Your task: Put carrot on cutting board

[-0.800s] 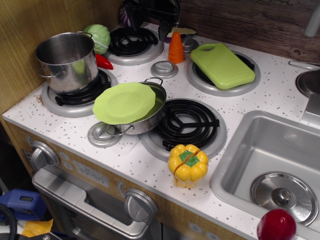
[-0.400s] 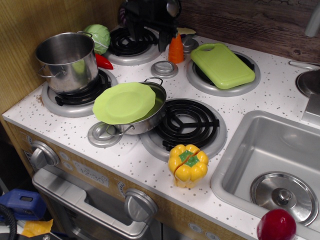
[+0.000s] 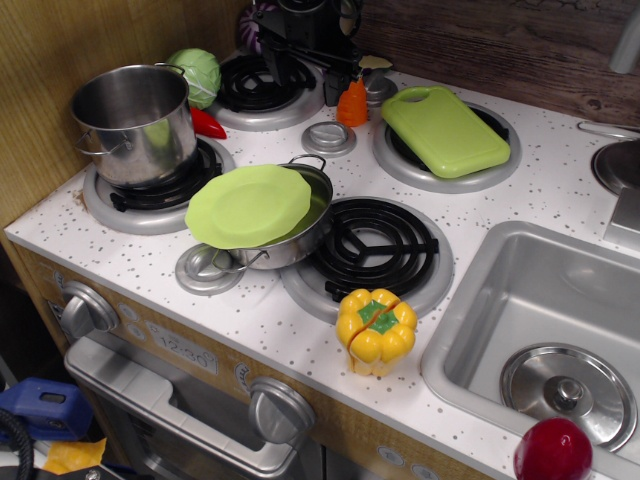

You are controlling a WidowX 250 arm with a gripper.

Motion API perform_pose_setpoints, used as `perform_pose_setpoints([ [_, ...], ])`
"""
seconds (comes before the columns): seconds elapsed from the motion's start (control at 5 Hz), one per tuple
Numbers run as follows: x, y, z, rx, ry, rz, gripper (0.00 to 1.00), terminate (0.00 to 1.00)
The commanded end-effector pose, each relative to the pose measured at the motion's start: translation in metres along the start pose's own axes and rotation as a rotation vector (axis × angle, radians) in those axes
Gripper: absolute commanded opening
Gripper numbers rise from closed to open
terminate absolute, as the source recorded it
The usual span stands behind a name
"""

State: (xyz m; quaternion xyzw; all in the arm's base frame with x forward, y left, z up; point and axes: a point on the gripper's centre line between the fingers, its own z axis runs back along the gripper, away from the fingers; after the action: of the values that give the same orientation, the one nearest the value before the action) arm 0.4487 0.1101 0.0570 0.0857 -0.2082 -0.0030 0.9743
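Note:
The small orange carrot [image 3: 352,104] stands upright on the stovetop between the two back burners. The light-green cutting board [image 3: 445,130] lies on the back right burner, just right of the carrot. My black gripper [image 3: 308,82] hangs at the back over the back left burner, fingers spread open. Its right finger [image 3: 334,88] is at the carrot's upper left and covers the carrot's tip. I cannot tell if it touches the carrot. Nothing is held.
A steel pot [image 3: 135,120] stands at the left, with a green cabbage [image 3: 200,72] and a red chili toy [image 3: 209,124] behind it. A lime plate [image 3: 250,205] rests on a small pan. A yellow pepper [image 3: 376,330] is near the front edge. The sink [image 3: 500,290] is at the right.
My gripper has come down and shifted right toward the carrot; its right finger now overlaps the carrot's top. The carrot and the board have not moved.

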Motion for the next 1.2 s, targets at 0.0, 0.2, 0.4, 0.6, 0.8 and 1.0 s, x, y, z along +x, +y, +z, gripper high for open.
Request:
perform_pose_setpoints([
  [0.0,0.026,-0.01,0.01,0.004,-0.114,-0.052,1.0,0.0],
  [0.2,0.033,-0.012,0.007,-0.011,-0.138,-0.066,1.0,0.0],
  [0.4,0.035,-0.016,0.004,-0.032,-0.141,-0.061,1.0,0.0],
  [0.6,0.034,-0.018,-0.003,-0.039,-0.156,-0.06,1.0,0.0],
  [0.8,0.038,-0.018,-0.012,-0.066,-0.177,-0.063,1.0,0.0],
  [1.0,0.044,-0.019,-0.019,-0.11,-0.18,-0.052,1.0,0.0],
])
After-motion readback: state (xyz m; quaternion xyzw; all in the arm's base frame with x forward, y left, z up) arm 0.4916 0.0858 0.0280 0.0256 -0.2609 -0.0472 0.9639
